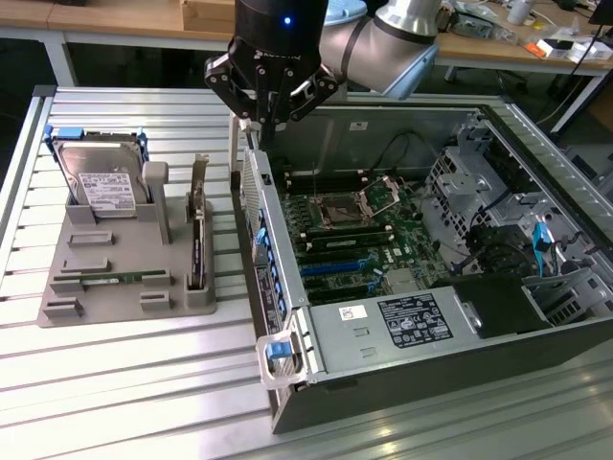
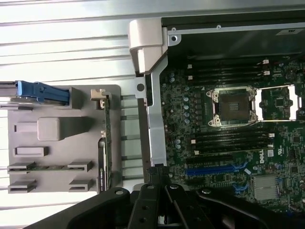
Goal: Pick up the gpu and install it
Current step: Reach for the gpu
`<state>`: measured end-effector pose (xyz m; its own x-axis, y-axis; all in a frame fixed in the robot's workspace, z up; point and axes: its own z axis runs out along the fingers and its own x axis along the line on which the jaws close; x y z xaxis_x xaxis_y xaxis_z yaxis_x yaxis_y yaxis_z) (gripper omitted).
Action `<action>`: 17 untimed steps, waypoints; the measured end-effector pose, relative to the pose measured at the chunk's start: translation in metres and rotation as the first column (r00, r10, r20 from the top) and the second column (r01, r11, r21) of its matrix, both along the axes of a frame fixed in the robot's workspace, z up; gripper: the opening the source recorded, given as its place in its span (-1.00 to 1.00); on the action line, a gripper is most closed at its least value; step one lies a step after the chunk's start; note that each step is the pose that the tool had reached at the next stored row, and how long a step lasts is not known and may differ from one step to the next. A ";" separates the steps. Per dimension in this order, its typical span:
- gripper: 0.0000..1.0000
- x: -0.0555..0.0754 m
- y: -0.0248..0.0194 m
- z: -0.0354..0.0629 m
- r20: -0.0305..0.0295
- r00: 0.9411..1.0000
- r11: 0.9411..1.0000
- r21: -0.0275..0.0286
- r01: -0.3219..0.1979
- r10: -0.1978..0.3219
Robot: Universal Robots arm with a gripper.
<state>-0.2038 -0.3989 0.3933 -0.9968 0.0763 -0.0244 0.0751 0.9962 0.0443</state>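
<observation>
A hard drive (image 1: 101, 182) stands upright in a grey holder (image 1: 105, 254); a slatted table (image 1: 124, 383) bears both.

We see a silver-grey arm (image 1: 388, 43) with rounded joints, a black wrist cylinder (image 1: 273, 38) carrying a small blue light (image 1: 285, 20), and a black gripper (image 1: 261, 125) with angular linkages.

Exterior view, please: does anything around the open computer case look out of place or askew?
Nothing looks spilled or damaged. The CPU socket sits with its load plate flipped open, and the gpu stands upright in its grey holder.
</observation>
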 end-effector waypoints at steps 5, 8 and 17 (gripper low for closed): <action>-0.79 -0.005 0.0000 0.0000 0.000 1.000 1.000 0.000 0.000 0.000; -0.79 -0.008 0.0000 0.0000 0.000 1.000 1.000 0.000 0.000 0.000; -0.79 -0.017 0.0000 -0.0001 0.000 1.000 1.000 0.000 0.000 0.000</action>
<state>-0.2208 -0.3989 0.3933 -0.9968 0.0762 -0.0245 0.0751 0.9962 0.0444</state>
